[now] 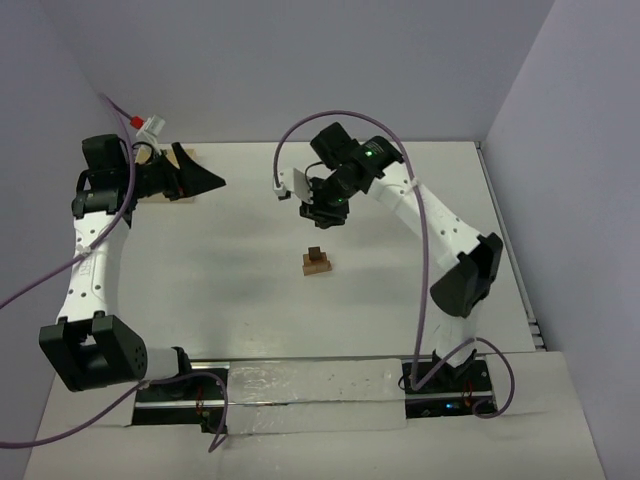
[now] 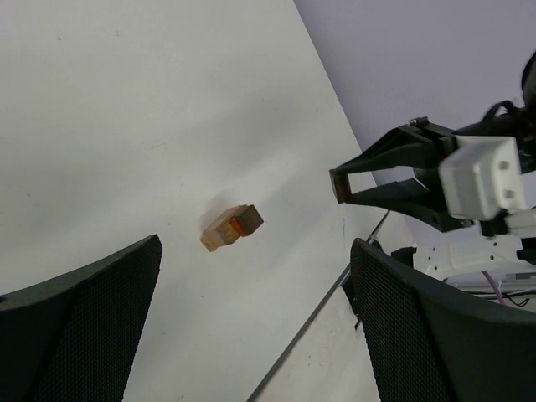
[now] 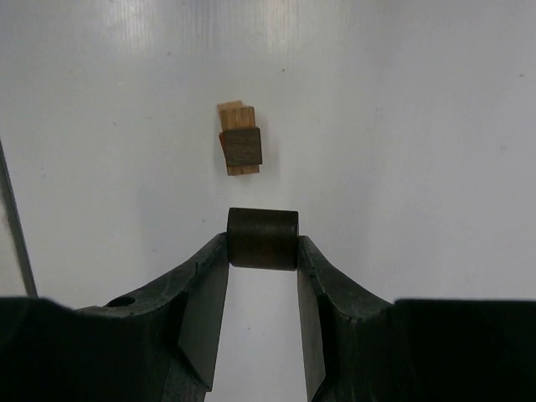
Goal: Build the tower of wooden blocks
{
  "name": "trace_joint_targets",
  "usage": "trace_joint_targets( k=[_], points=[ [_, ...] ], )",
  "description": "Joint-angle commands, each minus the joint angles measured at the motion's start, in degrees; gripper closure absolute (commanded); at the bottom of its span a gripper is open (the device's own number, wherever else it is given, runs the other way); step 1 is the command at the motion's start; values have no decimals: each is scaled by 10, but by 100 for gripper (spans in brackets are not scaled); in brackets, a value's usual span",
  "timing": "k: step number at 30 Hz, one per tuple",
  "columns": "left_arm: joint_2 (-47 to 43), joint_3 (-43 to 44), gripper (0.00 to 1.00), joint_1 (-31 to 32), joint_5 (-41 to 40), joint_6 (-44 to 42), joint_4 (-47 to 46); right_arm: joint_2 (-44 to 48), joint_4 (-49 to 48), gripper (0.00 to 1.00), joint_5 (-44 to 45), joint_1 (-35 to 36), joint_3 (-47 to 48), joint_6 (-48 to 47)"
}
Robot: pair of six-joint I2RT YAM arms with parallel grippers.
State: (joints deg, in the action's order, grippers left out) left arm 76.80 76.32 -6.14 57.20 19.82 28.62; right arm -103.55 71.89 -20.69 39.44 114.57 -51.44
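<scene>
The wood block tower point(image 1: 318, 262) stands mid-table: a light tan base, a reddish-brown middle and a dark brown top. It also shows in the left wrist view point(image 2: 232, 228) and the right wrist view point(image 3: 240, 144). My right gripper point(image 1: 322, 215) hovers just behind the tower, above the table. It is shut on a dark brown wood block point(image 3: 262, 238), which is also seen from the left wrist point(image 2: 337, 186). My left gripper point(image 1: 205, 178) is open and empty at the far left, well away from the tower.
A pale wooden box point(image 1: 152, 195) lies under the left arm's wrist at the back left. Walls close the table at the back and sides. A metal rail point(image 2: 318, 310) runs along the table's edge in the left wrist view.
</scene>
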Motion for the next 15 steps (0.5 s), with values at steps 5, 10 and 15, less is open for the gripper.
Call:
trace_joint_targets(
  k=[5,10,15],
  points=[
    [-36,-25,1,-62,98,2,-32,-116,108,100,79,3,105,-1],
    [-42,-26,1,-66,102,11,-40,-153,108,100,115,16,116,11],
    [-43,-39,1,-72,123,37,-73,-174,109,100,137,34,113,23]
  ],
)
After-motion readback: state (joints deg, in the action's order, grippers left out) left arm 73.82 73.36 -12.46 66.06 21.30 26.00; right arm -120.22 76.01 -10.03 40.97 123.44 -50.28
